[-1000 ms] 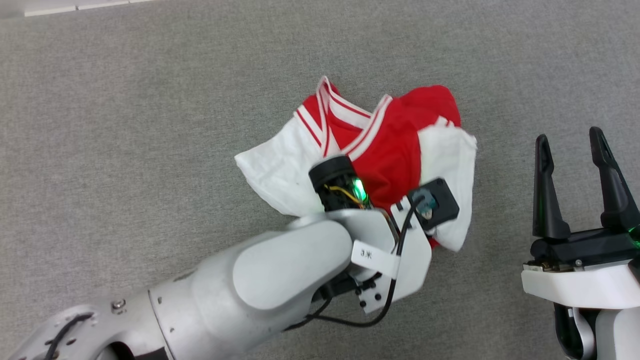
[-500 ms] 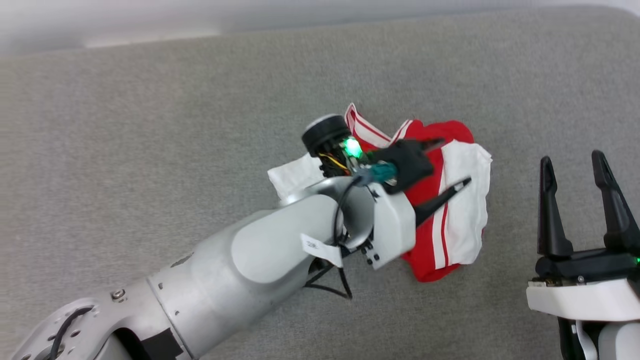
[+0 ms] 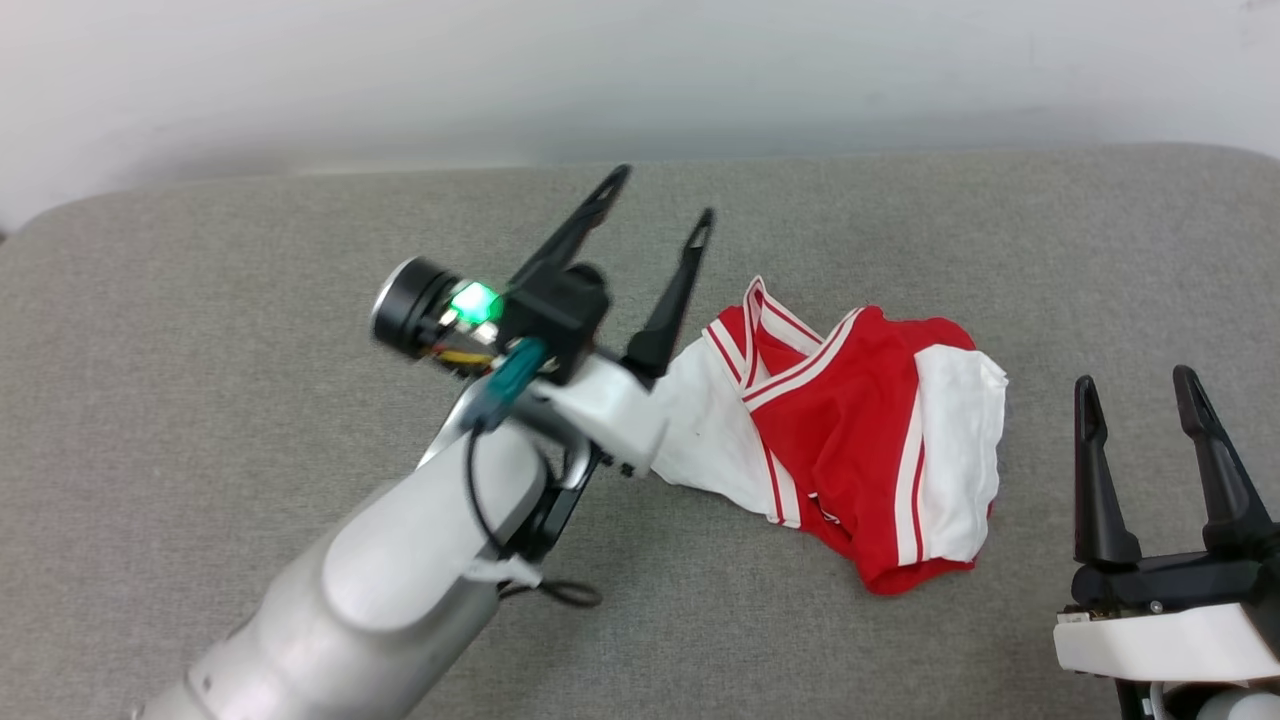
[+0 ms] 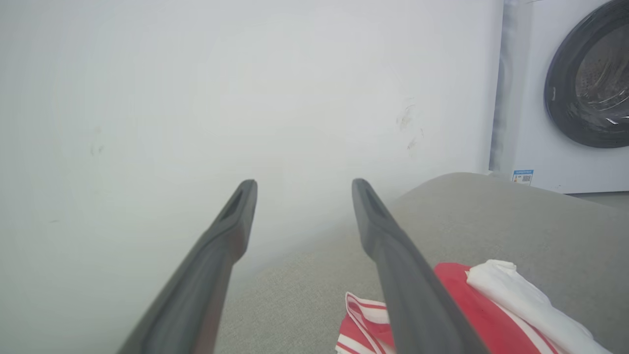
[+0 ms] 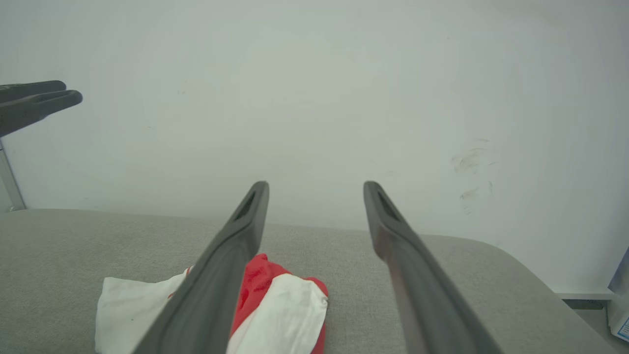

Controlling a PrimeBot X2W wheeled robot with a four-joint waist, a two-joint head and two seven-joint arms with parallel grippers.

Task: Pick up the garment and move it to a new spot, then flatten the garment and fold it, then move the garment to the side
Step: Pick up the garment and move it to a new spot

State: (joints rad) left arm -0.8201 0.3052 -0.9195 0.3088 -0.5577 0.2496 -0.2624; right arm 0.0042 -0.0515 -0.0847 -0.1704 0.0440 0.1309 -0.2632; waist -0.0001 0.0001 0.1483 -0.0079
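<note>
The garment point(image 3: 850, 440) lies crumpled on the grey upholstered surface point(image 3: 250, 400), right of centre in the head view. Its long axis runs diagonally. The striped V-collar points to the upper left and a bunched red hem sits at the lower right. 1 white sleeve spreads to the left and the other drapes along the right side. The red body is folded in on itself, so the chest panel is hidden.

The left gripper point(image 3: 662, 195) is raised left of the collar, its 2 fingers spread and released with nothing between them. Its nearer finger overlaps the edge of the left sleeve in the picture, and I cannot tell whether they touch. The right gripper point(image 3: 1135, 380) stands at the lower right, also spread and empty, apart from the shirt.

In the left wrist view the garment point(image 4: 457, 295) is cut off at the bottom right behind a finger, with a washing machine point(image 4: 580, 98) at the upper right. In the right wrist view the garment point(image 5: 275, 305) is partly covered by the left finger.
</note>
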